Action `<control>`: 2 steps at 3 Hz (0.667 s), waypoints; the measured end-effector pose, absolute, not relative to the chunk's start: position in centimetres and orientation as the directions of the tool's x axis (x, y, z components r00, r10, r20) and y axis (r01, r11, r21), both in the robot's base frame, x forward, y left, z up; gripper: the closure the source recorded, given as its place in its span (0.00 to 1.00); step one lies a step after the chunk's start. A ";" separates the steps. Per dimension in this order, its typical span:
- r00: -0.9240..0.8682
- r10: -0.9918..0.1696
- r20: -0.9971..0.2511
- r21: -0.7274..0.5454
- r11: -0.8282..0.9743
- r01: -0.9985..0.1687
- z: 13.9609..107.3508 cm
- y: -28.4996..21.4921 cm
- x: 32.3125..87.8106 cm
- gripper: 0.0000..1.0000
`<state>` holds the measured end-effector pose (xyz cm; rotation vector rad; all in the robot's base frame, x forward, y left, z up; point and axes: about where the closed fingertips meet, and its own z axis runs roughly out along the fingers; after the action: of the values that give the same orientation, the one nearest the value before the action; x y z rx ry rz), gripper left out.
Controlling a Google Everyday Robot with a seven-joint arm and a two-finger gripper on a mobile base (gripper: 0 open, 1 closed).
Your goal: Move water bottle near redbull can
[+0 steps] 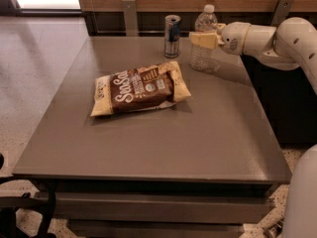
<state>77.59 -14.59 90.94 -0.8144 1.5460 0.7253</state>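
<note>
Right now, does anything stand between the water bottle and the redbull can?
Nothing visible. The gripper is letting go of the water bottle at the far edge; only bare table separates it from the redbull can.
</note>
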 end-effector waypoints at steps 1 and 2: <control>-0.072 -0.098 -0.993 0.005 0.559 -0.829 90.9 -14.3 77.6 0.54; -0.073 -0.098 -0.993 0.006 0.557 -0.831 90.9 -14.1 77.7 0.31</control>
<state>77.66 -14.07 90.86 -0.8189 1.5444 0.7323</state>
